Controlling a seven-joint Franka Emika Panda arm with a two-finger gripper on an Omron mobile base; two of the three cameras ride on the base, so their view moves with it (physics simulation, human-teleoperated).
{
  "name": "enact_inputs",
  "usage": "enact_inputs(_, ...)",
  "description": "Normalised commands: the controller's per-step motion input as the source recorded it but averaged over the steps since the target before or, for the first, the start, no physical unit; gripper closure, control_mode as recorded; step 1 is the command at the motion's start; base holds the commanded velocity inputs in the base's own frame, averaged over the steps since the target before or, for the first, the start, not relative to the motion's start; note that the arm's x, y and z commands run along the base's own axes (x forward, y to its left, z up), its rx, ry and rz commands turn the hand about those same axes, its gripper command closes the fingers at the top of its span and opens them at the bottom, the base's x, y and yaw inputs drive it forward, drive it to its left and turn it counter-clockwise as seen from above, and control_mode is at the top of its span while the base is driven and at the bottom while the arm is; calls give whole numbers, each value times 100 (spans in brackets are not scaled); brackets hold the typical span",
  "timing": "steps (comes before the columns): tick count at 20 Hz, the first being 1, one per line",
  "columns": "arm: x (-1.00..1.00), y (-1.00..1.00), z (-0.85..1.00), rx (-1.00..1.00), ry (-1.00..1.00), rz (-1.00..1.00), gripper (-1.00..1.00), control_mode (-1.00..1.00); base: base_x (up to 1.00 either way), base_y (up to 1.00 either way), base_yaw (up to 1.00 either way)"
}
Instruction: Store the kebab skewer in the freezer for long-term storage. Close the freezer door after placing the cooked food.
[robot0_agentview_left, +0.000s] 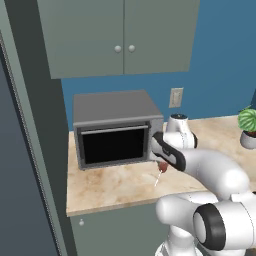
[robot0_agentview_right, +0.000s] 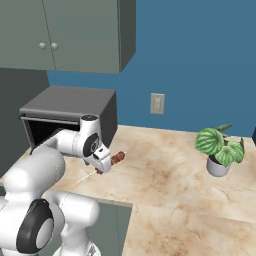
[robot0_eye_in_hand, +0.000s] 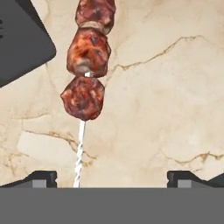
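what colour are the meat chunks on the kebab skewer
Reddish-brown with darker charred patches, threaded on a pale stick; the kebab skewer shows best in the hand view.

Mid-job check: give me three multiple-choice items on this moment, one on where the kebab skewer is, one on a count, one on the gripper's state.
1. Where does the kebab skewer lie?
A. on the marble counter
B. inside the toaster oven
C. in the plant pot

2. How many meat chunks show on the stick in the hand view?
A. one
B. three
C. six

3. How does the gripper stand?
A. shut on the stick
B. shut on nothing
C. open above the skewer, holding nothing

Answers: 1 A, the skewer rests on the counter in front of the toaster oven. 2 B, three reddish-brown chunks sit in a row. 3 C, both fingertips stand wide apart, with only the bare stick end between them.
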Motion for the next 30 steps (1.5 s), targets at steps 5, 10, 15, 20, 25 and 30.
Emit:
enact_inputs(5,11,0,-23,0,0,-1,-100,-100,0,0,0)
enact_inputs(10,21,0,-12,0,0,0,-100,-100,0,0,0)
enact_inputs(15,15,0,-14,0,0,0,-100,-100,0,0,0)
enact_inputs(20,7,0,-16,0,0,0,-100,-100,0,0,0)
enact_inputs(25,9,0,-12,0,0,0,-100,-100,0,0,0)
enact_inputs(30,9,0,0,0,0,0,-100,-100,0,0,0)
